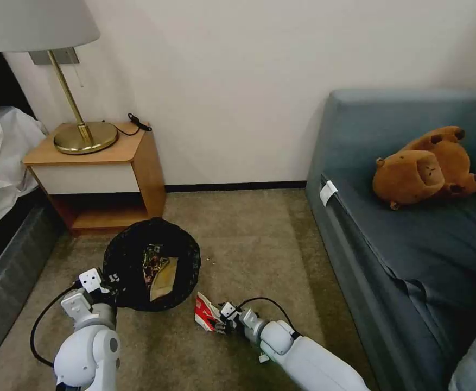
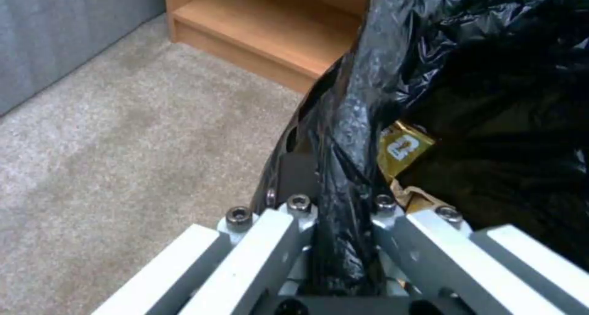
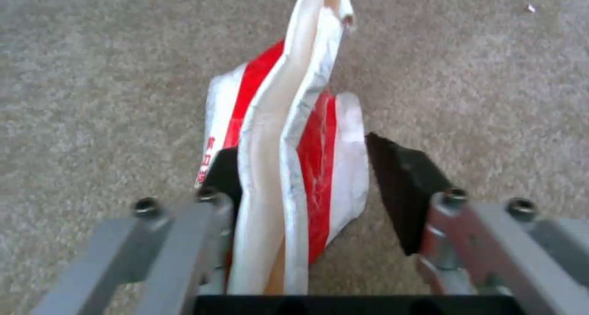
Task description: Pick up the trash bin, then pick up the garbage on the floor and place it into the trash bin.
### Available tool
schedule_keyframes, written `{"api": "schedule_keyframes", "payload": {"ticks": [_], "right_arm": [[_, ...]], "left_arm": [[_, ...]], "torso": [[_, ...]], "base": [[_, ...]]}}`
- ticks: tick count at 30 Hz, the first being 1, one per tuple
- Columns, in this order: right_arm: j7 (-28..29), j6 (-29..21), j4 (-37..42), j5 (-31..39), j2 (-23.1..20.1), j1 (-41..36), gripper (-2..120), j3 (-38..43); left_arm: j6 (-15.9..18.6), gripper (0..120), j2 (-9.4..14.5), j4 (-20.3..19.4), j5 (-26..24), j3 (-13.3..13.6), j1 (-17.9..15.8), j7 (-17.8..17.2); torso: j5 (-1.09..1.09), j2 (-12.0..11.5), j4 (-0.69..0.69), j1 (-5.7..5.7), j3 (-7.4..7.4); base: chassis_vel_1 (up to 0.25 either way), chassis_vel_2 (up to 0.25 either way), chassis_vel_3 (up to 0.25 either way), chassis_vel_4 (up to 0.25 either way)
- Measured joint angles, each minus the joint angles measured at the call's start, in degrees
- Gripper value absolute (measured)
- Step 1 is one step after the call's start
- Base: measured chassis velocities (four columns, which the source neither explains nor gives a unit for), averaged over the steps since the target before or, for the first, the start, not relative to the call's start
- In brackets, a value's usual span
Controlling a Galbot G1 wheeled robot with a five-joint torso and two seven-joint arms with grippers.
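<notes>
- Currently the red-and-white carton (image 3: 288, 168) stands on edge on the carpet (image 1: 259, 228), just to the right of the trash bin (image 1: 152, 264) and near it.
- Note that the carton sits between the jaws of the right gripper (image 3: 307, 177). The jaws straddle it with a gap showing on one side, so treat them as open, not yet clamped.
- Align by the carton's long axis, which runs away from the gripper along its line of reach; the flat faces turn toward the pads.
- Observe that the right arm lies low and stretched leftward over the floor, the nearer arm to the carton.
- Check the bin: it holds a gold-brown wrapper (image 2: 402, 148) and tan paper (image 1: 164, 279).
- Confirm that the left gripper (image 2: 340, 214) is clamped on the bin's black-bagged rim at its near left side.
- Judge the coming move as a short carry leftward to the bin mouth.
</notes>
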Motion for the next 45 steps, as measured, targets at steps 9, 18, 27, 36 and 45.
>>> {"api": "schedule_keyframes", "payload": {"ticks": [9, 18, 27, 36, 45], "right_arm": [[0.67, 1.18, 0.3, -0.82, 0.11, -0.97, 13, 1.89], [2.42, 2.07, 3.26, -1.21, -0.03, -2.68, 0, 4.87], [7.57, 1.56, 11.95, 2.56, -1.52, -3.5, 0, 9.73], [12.45, 2.64, 17.48, 6.66, -0.62, -4.37, 0, 15.39], [17.39, 2.89, 27.41, 8.74, 0.36, -4.54, 0, 16.67]], "left_arm": [[0.12, 2, 0.0, 0.31, -0.61, -0.22, -0.48, -0.04], [0.12, 2, 0.0, 0.53, -0.74, -0.17, -0.68, -0.05], [-0.89, 2, 0.0, 1.04, -1.6, -0.61, -0.47, 0.56], [-1.23, 2, 0.01, 1.26, -3.51, -1.35, -0.13, 0.83], [-1.7, 2, 0.24, 2.12, -5.18, -2.01, -0.06, 0.82]], "torso": [[0.0, 0.0, 0.0, 0.0, 0.0], [0.0, 0.0, 0.0, 0.0, 0.0], [0.0, 0.0, 0.0, 0.0, 0.0], [0.0, 0.0, 0.0, 0.0, 0.0], [0.0, 0.0, 0.0, 0.0, 0.0]], "base": [[0.0, 0.0, 0.0, 0.0], [0.0, 0.0, 0.0, 0.0], [0.0, 0.0, 0.0, 0.0], [0.0, 0.0, 0.0, 0.0], [0.0, 0.0, 0.0, 0.0]]}}
